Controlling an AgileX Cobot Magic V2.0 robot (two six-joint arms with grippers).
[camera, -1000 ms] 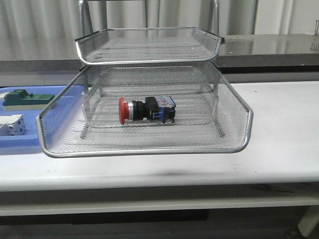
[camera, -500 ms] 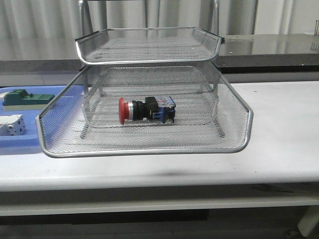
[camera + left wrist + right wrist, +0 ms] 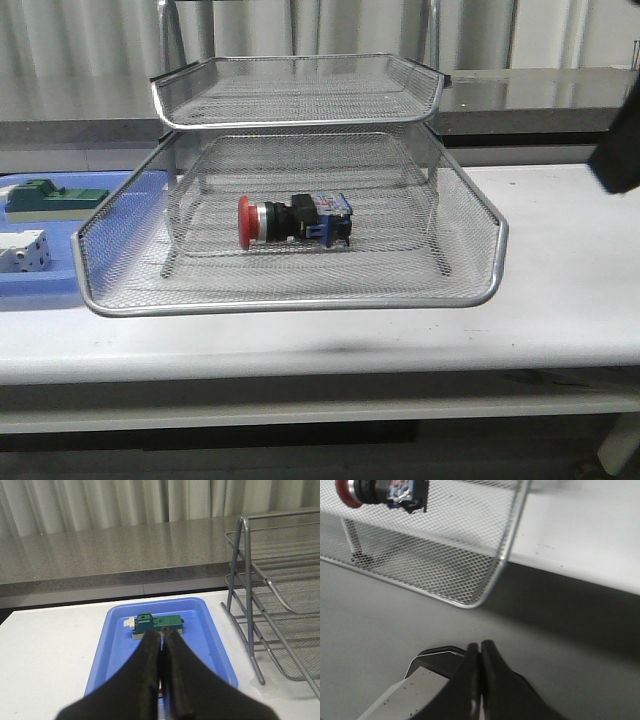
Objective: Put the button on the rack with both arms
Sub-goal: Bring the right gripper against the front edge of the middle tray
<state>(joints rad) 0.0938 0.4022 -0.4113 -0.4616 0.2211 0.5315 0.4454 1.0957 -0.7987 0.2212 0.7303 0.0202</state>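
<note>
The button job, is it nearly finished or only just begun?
Looks nearly finished. The button already lies in the rack's pulled-out lower tray. Both the left gripper and right gripper are shut and empty. Possibly that tray still needs pushing in.

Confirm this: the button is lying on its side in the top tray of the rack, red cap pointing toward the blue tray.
Not the top tray. The front view shows the button lying in the pulled-out lower tray of the rack; the top tray holds nothing. Its red cap does point toward the blue tray.
</note>
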